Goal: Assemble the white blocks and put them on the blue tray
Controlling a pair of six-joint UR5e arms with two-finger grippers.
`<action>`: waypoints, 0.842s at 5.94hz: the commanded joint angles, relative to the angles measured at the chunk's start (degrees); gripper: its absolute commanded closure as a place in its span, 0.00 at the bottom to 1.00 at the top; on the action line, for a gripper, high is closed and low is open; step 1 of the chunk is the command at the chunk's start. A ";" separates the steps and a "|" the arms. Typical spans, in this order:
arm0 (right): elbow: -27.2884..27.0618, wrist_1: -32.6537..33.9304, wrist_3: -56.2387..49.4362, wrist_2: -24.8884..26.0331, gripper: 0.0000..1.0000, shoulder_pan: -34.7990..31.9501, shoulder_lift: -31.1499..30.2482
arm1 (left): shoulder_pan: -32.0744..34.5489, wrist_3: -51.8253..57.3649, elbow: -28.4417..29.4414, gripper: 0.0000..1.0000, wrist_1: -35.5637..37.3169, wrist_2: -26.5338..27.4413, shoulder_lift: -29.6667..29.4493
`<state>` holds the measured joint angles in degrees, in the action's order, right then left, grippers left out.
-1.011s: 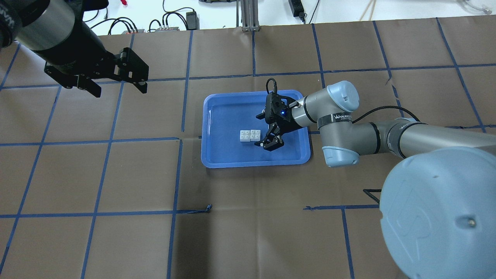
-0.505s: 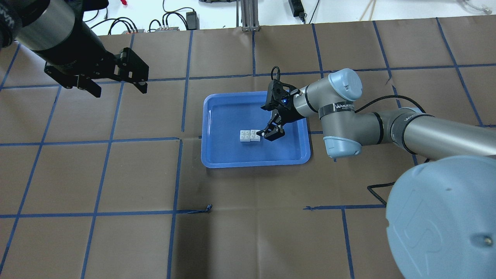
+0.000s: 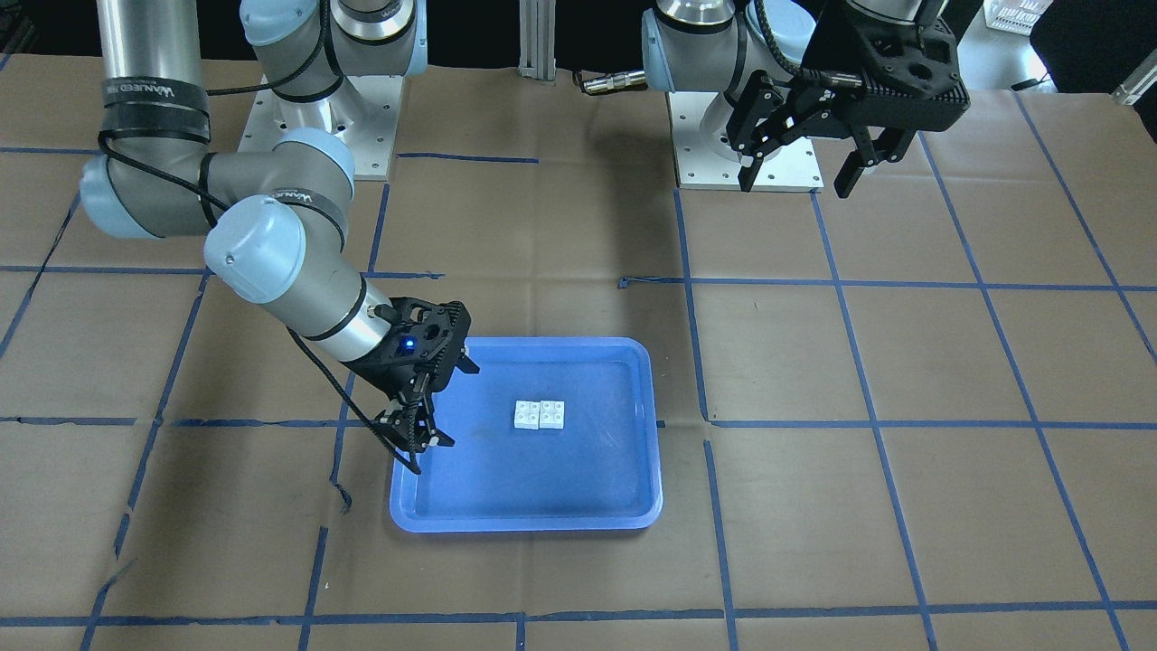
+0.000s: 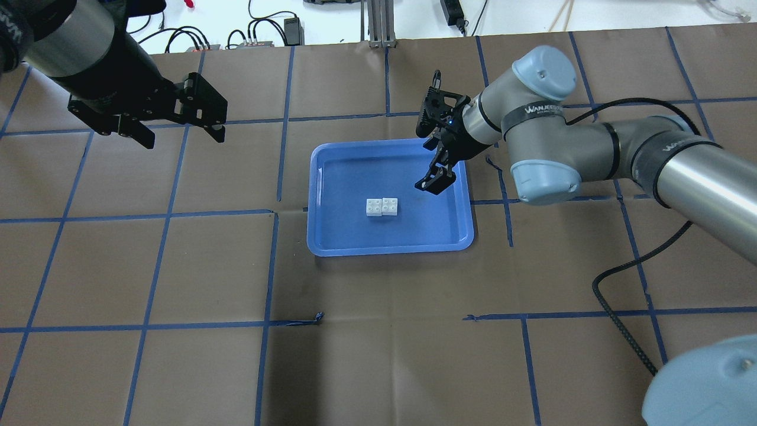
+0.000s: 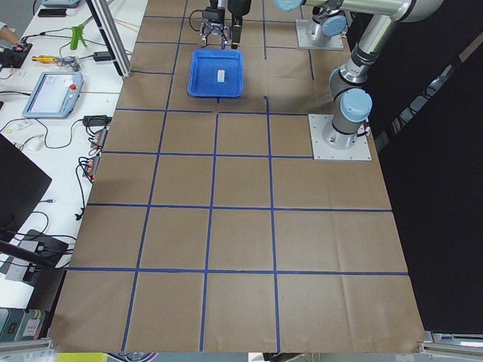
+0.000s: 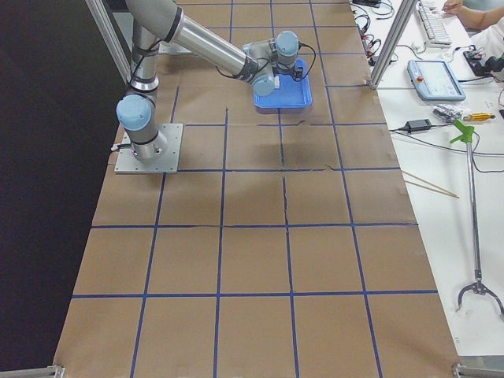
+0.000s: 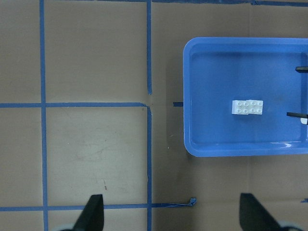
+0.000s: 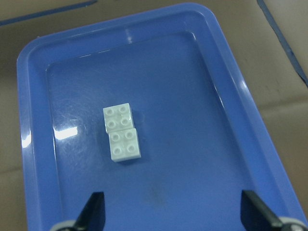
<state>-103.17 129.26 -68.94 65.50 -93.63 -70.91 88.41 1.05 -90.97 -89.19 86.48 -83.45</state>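
The right gripper [image 4: 433, 183] hangs over the right-hand part of the blue tray [image 4: 355, 171], its black jaws spread wide and empty, apart from the white blocks [image 4: 382, 207]. These two square plastic bricks, four round studs each, lie touching side by side, studs up, near the middle of the glossy, round-cornered tray. The left gripper [image 4: 183, 135], jaws also wide and empty, hovers well off over the bench [image 4: 378, 355], which is matte brown paper gridded with blue tape.

We are seeing the white blocks [image 4: 382, 207] lying (touching, side by side) near the middle of the blue tray [image 4: 390, 251].
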 commanded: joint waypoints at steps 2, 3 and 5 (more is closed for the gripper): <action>11.37 -23.03 13.22 13.73 0.00 5.55 -6.24 | 0.01 0.00 0.00 0.01 -0.02 -0.09 -0.04; 14.11 -26.05 26.96 19.18 0.00 5.74 -7.13 | -0.08 0.00 0.00 0.01 0.06 -0.09 -0.04; 18.33 -40.23 52.89 24.74 0.00 5.74 -12.03 | -0.08 0.00 0.00 0.01 0.06 -0.09 -0.04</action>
<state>-87.02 96.44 -29.14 87.33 -87.90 -80.41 88.34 1.06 -90.97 -89.13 86.40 -83.50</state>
